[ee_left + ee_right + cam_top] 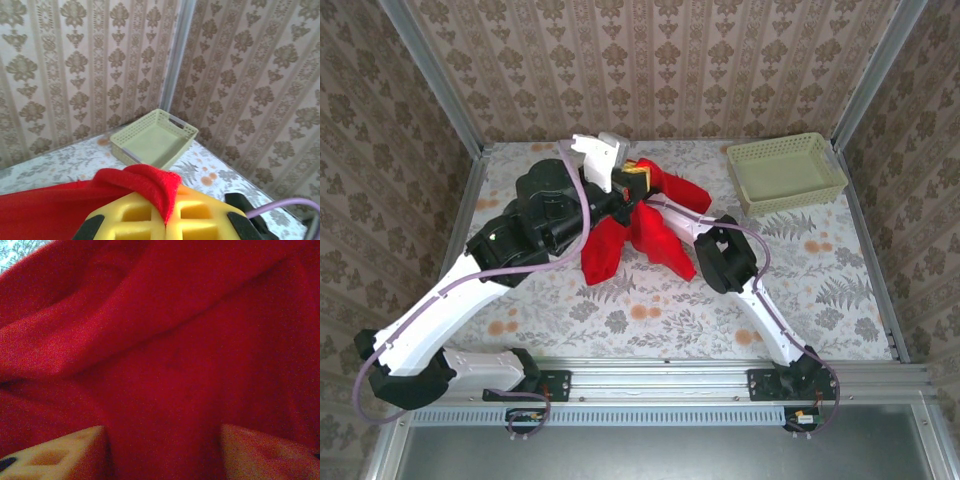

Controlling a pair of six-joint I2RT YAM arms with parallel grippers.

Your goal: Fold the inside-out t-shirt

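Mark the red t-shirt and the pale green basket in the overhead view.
red t-shirt [603,252]: top external view, on the cloth lobe at its near-left end.
pale green basket [786,176]: top external view, on its bare floor.

The t-shirt is soft, matt red cloth. The basket is pale green perforated plastic. The surface has a matt floral-printed cover, edged by a brushed metal rail.

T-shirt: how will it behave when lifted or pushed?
Likely floppy: the t-shirt drapes in limp folds from the left hand. Probably light: one small pinch lifts part of it. Pushed, it would probably bunch rather than slide, being crumpled on the table.
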